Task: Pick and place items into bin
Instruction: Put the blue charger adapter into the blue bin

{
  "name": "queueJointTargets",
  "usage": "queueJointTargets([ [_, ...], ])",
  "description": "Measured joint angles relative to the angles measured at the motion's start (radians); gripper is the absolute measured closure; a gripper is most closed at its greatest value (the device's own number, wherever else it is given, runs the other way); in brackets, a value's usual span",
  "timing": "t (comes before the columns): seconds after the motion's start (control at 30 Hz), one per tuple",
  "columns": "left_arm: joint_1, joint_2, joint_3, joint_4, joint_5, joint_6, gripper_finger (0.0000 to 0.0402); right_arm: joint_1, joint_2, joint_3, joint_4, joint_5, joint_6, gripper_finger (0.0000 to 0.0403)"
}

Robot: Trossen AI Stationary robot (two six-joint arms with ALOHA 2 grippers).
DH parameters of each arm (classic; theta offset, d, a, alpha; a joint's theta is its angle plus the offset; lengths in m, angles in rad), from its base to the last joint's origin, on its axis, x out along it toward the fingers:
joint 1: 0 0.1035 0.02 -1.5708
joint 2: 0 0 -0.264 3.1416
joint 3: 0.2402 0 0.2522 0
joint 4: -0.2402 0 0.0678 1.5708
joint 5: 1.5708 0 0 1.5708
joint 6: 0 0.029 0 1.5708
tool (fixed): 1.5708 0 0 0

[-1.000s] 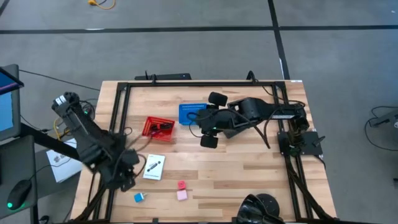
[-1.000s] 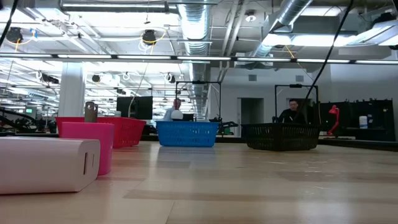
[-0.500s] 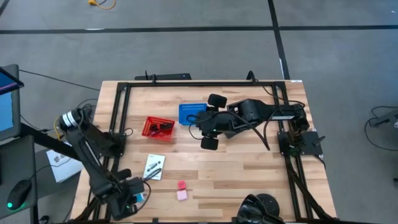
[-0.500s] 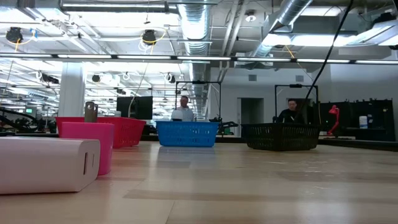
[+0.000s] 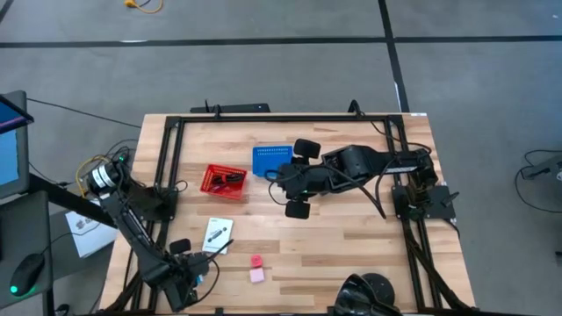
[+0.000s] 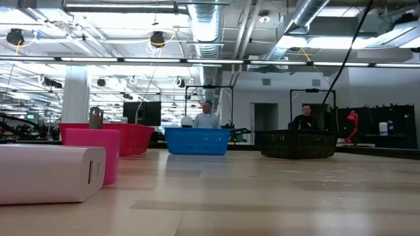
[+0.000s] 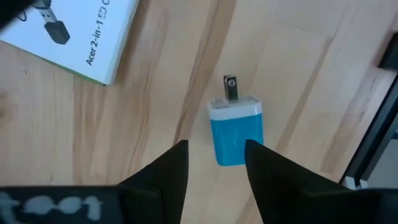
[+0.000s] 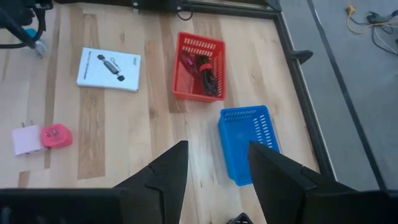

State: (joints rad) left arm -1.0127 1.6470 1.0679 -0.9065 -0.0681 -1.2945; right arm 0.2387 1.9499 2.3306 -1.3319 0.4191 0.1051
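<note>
Left gripper: fingers apart, holding nothing, poised just above the blue cube; white packet near, off to one side.

Right gripper: fingers apart, empty, raised over mid-table; blue basket just ahead, red basket with dark red cord beyond, pink cubes side by side.

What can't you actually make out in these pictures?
- blue cube: in the high view the left gripper hides it.
- red basket: its tangled dark contents are too small to identify.
- Low view: pink cubes block the near table; neither gripper shows.
- white packet: cut off by the left wrist view's edge.
</note>
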Motion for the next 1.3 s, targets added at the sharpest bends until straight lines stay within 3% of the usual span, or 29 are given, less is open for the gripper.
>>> queueJointTargets([
  [0.23,0.006,0.000,0.000,0.005,0.018,0.055,0.0244,0.002,0.000,0.000,0.000,0.000,-0.007,0.0242],
  [0.53,0.026,0.002,0.000,0.010,0.036,-0.052,0.0238,0.002,0.000,0.000,0.000,0.000,-0.008,0.0243],
  [1.0,0.025,0.011,-0.001,0.063,0.019,-0.060,0.0152,0.003,0.000,0.000,-0.001,0.000,-0.008,0.0245],
  [1.3,0.018,0.073,-0.004,0.094,0.045,-0.046,0.0143,0.003,0.000,0.000,-0.002,0.000,-0.008,0.0242],
])
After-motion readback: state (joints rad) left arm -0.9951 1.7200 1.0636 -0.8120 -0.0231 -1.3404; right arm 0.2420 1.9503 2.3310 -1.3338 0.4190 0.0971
